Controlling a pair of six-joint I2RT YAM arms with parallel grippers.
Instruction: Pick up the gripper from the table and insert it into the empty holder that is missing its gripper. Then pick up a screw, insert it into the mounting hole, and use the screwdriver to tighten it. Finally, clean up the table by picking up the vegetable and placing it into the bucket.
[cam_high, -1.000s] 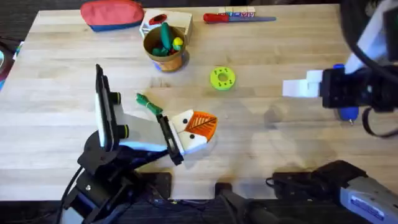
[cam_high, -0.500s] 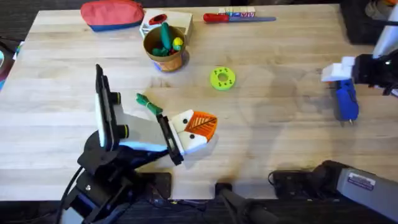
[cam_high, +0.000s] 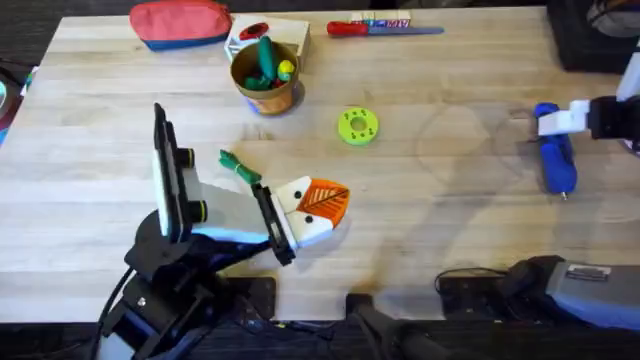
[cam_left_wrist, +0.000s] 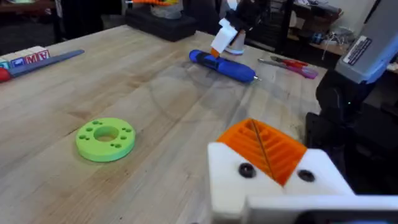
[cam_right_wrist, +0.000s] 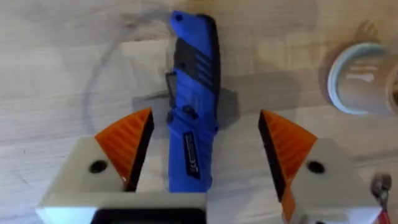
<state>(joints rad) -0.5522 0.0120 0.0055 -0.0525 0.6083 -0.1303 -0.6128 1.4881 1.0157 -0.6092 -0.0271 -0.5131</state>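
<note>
Right gripper (cam_right_wrist: 202, 149) hung with its orange fingers (cam_right_wrist: 127, 143) spread wide around the blue screwdriver (cam_high: 555, 160), lying near the table's (cam_high: 450, 230) right edge. Plenty of bare wood left of it; couldn't read its label.

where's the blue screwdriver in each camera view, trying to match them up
Overhead: the screwdriver lies at the table's far right, under the right gripper.
Left wrist: far across the table, beyond the green ring.
Right wrist: centred between the open orange fingers, lying on the wood.
Shared landmark: the green ring, in the overhead and left wrist views.
</note>
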